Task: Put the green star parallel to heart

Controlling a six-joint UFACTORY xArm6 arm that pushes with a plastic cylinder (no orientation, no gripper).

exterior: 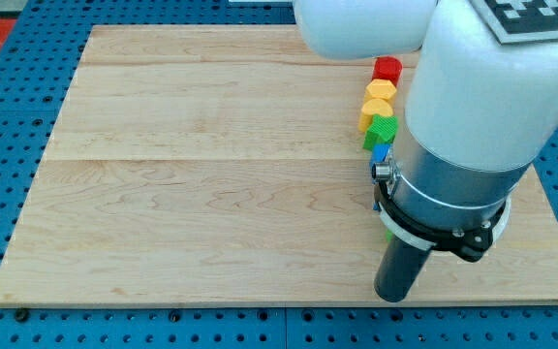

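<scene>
A column of blocks lies at the board's right, partly behind my arm. From the view's top down it holds a red block [387, 69], a yellow block [382, 90], an orange-yellow block [375, 111], a green block [381, 131] and a blue block [382, 152]. Their shapes are hard to make out, so I cannot tell which is the star or the heart. A sliver of another green block [387, 232] shows at the arm's left edge. My tip [393, 297] rests near the board's bottom edge, below that sliver and well below the column.
The wooden board [211, 174] lies on a blue pegboard table [8, 116]. My large white and grey arm [473, 116] hides much of the board's right side.
</scene>
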